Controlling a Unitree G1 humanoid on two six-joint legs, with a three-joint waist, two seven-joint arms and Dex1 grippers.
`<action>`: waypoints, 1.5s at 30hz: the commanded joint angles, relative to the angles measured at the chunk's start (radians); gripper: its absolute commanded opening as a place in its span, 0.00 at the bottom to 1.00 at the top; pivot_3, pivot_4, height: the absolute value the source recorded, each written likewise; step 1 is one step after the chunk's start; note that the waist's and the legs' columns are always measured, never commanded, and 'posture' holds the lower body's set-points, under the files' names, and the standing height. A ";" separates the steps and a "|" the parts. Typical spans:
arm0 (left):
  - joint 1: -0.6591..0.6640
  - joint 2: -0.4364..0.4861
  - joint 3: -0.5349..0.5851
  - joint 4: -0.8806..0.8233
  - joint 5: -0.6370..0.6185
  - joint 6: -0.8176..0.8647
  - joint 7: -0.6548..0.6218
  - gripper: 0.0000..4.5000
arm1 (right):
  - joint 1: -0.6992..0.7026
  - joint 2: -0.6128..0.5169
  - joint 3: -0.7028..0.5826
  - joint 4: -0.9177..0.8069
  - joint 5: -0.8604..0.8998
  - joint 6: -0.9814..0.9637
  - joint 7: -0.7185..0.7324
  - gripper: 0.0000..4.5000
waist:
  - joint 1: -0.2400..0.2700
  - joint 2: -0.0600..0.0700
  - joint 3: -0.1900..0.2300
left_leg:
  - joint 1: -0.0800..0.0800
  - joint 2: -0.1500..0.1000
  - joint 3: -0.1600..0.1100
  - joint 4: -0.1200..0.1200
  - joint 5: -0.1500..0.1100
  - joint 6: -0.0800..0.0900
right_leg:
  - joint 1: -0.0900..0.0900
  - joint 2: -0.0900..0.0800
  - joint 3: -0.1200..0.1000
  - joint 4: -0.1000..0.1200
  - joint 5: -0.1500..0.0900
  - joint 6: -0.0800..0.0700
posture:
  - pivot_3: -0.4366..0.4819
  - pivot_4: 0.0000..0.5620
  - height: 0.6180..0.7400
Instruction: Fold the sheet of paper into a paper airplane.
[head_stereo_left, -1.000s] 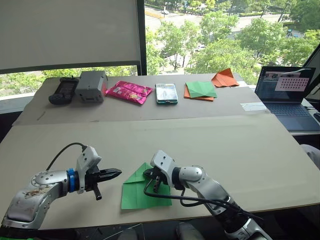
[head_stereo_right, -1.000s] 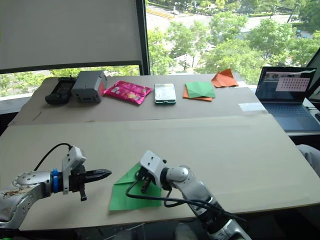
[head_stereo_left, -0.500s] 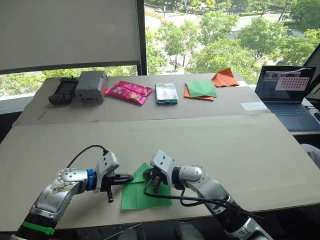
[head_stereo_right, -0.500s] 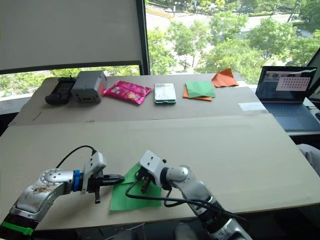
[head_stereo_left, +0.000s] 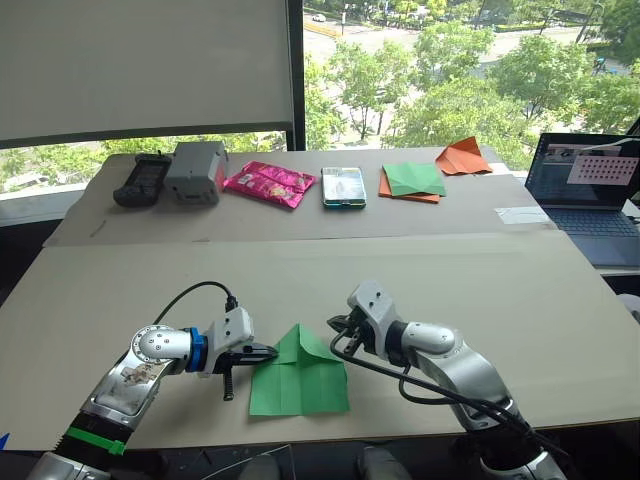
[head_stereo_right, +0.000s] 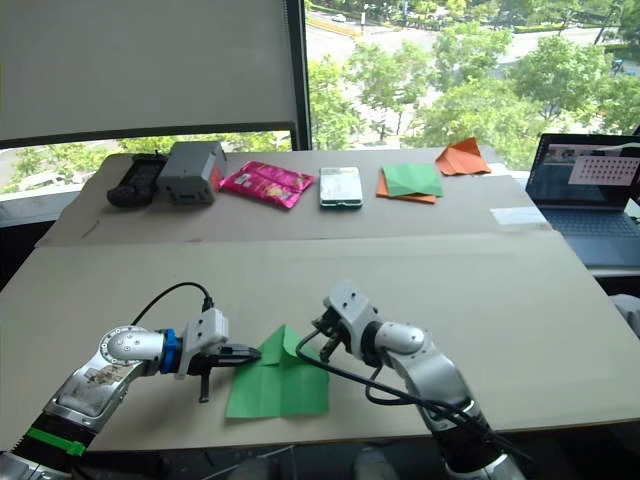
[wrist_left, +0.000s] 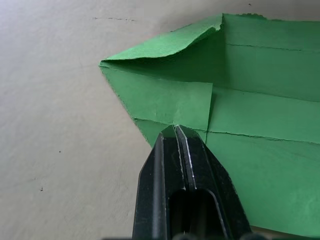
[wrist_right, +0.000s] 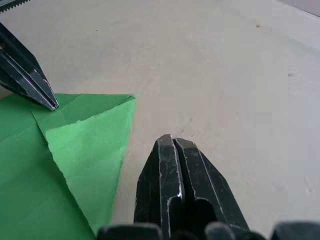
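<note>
The sheet of paper (head_stereo_left: 300, 385) lies flat near the table's front edge. It is bright green and creased, with its far corners folded in to a point. My left gripper (head_stereo_left: 272, 353) is shut, and its tips rest on the folded flap at the paper's left edge (wrist_left: 176, 129). My right gripper (head_stereo_left: 336, 333) is shut too. It hovers over bare table just off the paper's far right corner (wrist_right: 172, 140), touching nothing. The right wrist view also catches the left gripper's fingertips (wrist_right: 45, 97) on the paper (wrist_right: 85, 145).
Along the far side of the table sit a black device (head_stereo_left: 140, 181), a grey box (head_stereo_left: 196, 160), a pink packet (head_stereo_left: 268, 183), a clear-lidded plastic box, a green-and-orange paper stack (head_stereo_left: 410, 180) and an orange pointed paper shape (head_stereo_left: 462, 155). An open laptop (head_stereo_left: 590, 180) stands at the right.
The camera shifted a little. My left gripper moved right until its tips reached the paper's left flap. My right gripper lifted off the paper and now sits beyond its far right corner.
</note>
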 joint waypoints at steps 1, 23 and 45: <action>0.020 -0.011 -0.061 0.061 0.064 0.015 0.002 0.01 | 0.064 -0.066 0.019 -0.041 0.007 -0.001 0.032 0.00 | 0.000 -0.001 0.001 | 0.000 0.000 0.000 0.000 0.000 0.000 | 0.000 0.000 0.000 0.000 0.000 0.000 | 0.48 0.27 1.00; 0.011 -0.026 -0.070 0.085 0.092 -0.002 -0.013 0.01 | 0.405 -0.241 0.049 -0.436 0.213 -0.018 0.126 0.00 | 0.000 0.000 0.001 | -0.005 0.000 0.000 0.003 0.000 -0.001 | -0.001 -0.002 0.000 -0.008 -0.001 0.001 | 0.48 0.27 1.00; -0.084 -0.027 -0.117 0.146 0.117 -0.021 -0.098 0.01 | 0.645 -0.015 0.073 -0.298 0.019 -0.201 -0.288 0.00 | 0.004 0.000 0.000 | -0.009 0.000 0.000 0.005 -0.001 -0.001 | -0.001 -0.004 -0.002 -0.012 -0.001 0.001 | 0.48 0.27 1.00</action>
